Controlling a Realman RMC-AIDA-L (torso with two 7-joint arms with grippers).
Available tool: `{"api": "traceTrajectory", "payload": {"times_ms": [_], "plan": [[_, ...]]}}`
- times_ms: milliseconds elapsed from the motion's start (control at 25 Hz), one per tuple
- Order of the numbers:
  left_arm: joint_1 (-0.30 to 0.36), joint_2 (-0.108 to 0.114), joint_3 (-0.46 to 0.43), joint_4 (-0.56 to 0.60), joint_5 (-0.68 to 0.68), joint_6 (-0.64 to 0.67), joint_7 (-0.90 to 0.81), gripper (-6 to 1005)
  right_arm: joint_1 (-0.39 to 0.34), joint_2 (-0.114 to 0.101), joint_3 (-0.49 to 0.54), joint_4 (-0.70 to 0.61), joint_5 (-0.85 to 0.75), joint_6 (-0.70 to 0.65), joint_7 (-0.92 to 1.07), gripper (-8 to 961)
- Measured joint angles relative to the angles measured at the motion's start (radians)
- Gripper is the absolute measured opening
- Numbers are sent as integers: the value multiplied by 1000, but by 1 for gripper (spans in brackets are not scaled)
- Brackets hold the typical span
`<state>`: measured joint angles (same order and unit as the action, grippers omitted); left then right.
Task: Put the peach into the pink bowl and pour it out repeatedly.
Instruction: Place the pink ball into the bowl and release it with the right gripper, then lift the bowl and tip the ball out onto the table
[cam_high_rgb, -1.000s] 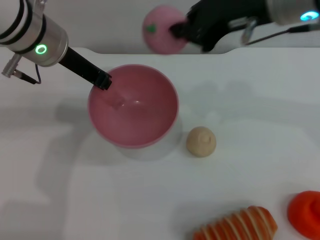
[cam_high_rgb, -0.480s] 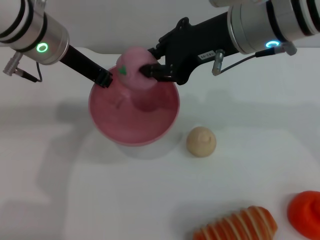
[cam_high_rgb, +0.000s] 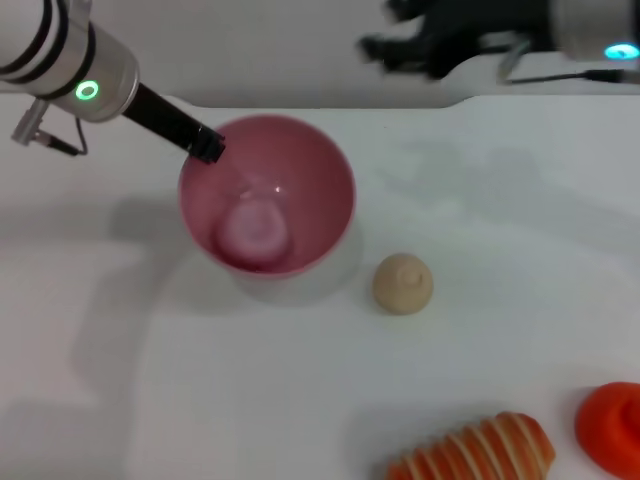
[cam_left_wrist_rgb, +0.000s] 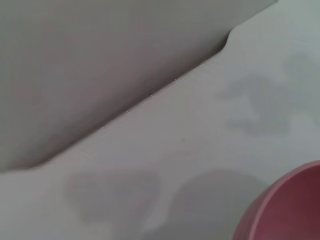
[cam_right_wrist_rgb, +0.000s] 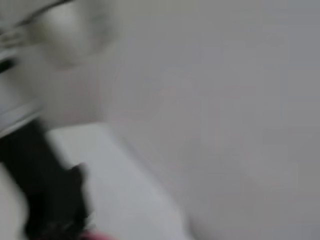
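1. The peach (cam_high_rgb: 256, 228) is seen only as a pale, blurred round shape in the bottom of the pink bowl (cam_high_rgb: 330, 215); its green stem mark cannot be made out, so the way it points cannot be told, and a round fruit shows no long axis.
2. The bowl's near wall is partly hidden by its own rim in the head view. In the left wrist view only a curved piece of the pink bowl (cam_left_wrist_rgb: 285, 210) shows, cut off at the picture's corner.
3. The bowl is held in the air above the white table (cam_high_rgb: 250, 400), mouth upward and tipped slightly toward the near side.
4. The left gripper (cam_high_rgb: 207, 148) is placed at the bowl's far left rim, its black fingers pressed together on the rim.
5. The right gripper (cam_high_rgb: 385, 40) is held in the air beyond the far edge of the table, to the right of the bowl and well apart from it. It is blurred; nothing is seen in it, and its fingers look spread.
6. The right wrist view is too smeared for anything to be named with certainty.
7. A beige ball (cam_high_rgb: 403, 283) lies just right of the bowl. A striped orange piece (cam_high_rgb: 480, 450) and a red object (cam_high_rgb: 612, 425) are cut off at the near right edge.
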<state>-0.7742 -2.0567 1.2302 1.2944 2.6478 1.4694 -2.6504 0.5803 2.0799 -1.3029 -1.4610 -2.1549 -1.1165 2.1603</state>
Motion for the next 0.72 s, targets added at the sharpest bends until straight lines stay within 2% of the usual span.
{"api": "traceTrajectory", "payload": {"times_ms": [80, 160, 200, 240, 360, 520, 560, 600, 640, 720], "plan": [[5, -2, 10, -2, -7, -53, 35, 44, -62, 0, 25, 29, 77, 122, -46, 509], [23, -4, 49, 0, -55, -172, 103, 43, -120, -1, 29, 98, 214, 286, -152, 509], [23, -4, 49, 0, -55, -172, 103, 43, -146, -2, 28, 152, 310, 374, -230, 509], [44, -4, 94, -1, -123, -301, 159, 43, -160, -3, 30, 210, 431, 445, -332, 509], [83, -4, 169, 5, -237, -481, 255, 43, -170, -5, 70, 386, 773, 546, -645, 509], [165, -5, 319, 30, -400, -750, 431, 43, -169, -5, 152, 587, 1186, 474, -993, 509], [182, -5, 351, 34, -426, -803, 464, 43, -173, -5, 172, 629, 1270, 418, -1066, 509], [182, -5, 351, 34, -426, -803, 464, 43, -178, -6, 197, 676, 1342, 343, -1141, 509], [228, -5, 447, 42, -499, -960, 557, 43, -182, -5, 212, 712, 1393, 281, -1191, 509], [243, -5, 479, 44, -520, -1009, 587, 43, -186, -6, 239, 776, 1473, 165, -1278, 509]]}}
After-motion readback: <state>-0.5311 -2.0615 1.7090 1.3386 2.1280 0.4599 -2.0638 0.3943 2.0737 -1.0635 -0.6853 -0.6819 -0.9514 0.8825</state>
